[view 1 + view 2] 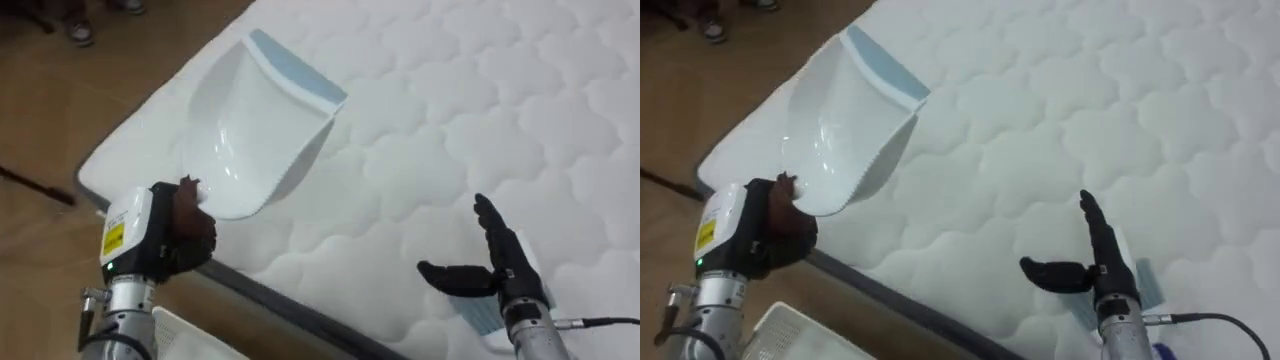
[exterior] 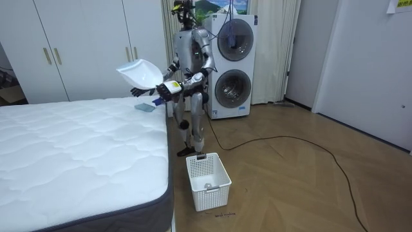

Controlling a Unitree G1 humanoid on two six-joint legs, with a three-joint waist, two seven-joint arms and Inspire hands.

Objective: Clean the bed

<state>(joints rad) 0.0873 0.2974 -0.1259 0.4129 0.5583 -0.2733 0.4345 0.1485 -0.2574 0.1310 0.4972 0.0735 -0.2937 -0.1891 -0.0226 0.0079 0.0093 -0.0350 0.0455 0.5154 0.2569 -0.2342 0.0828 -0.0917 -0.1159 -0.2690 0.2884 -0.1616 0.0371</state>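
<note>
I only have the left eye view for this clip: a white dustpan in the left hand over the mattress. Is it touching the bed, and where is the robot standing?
Observer: It is not touching. In the room view the left hand holds the dustpan at chest height, clear of the mattress.
Operator: And where does the robot stand?
Observer: At the mattress's far corner, with two stacked washing machines behind it.
Operator: Is there anywhere to empty it?
Observer: A white basket stands on the floor beside the mattress, nearer the camera than the robot.
</note>
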